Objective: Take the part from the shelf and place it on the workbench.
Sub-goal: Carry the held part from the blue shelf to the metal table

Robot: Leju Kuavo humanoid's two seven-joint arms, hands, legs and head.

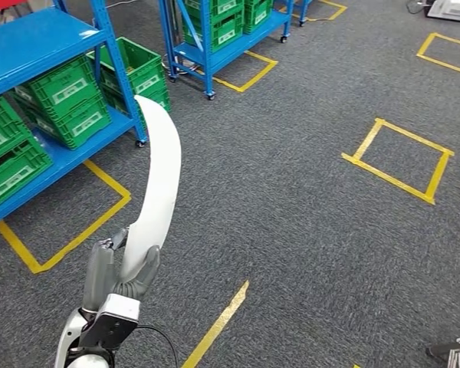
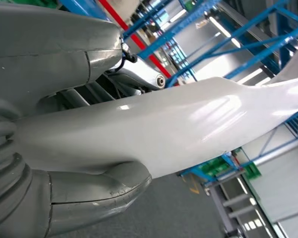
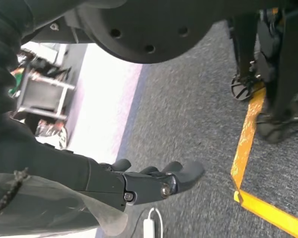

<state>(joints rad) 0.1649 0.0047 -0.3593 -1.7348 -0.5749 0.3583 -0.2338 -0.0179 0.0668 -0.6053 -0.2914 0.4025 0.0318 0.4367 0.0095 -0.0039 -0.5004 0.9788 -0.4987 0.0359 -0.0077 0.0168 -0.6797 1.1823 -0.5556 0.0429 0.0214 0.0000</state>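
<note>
Fingers [image 1: 100, 264] of my left hand [image 1: 120, 272] are wrapped around the lower end of the part [image 1: 158, 184], thumb on one face and the darker fingers on the other; the left wrist view confirms the clamp, with the part [image 2: 170, 129] running out between thumb and fingers. My right hand [image 3: 155, 181] hangs over the carpet, fingers extended and apart, holding nothing. I count one part: a long, curved white panel. Its long axis rises from the grip up and slightly to my right, the free tip ending in front of the nearest shelf [image 1: 42, 38]. The left hand is the only one on it; the right is well apart. I count at least three blue shelves, the second shelf [image 1: 216, 46] farther off, the nearest two carrying green crates [image 1: 71, 96], at least seven. I cannot locate the workbench. My judgement: removal is complete, carry and placement outstanding.
</note>
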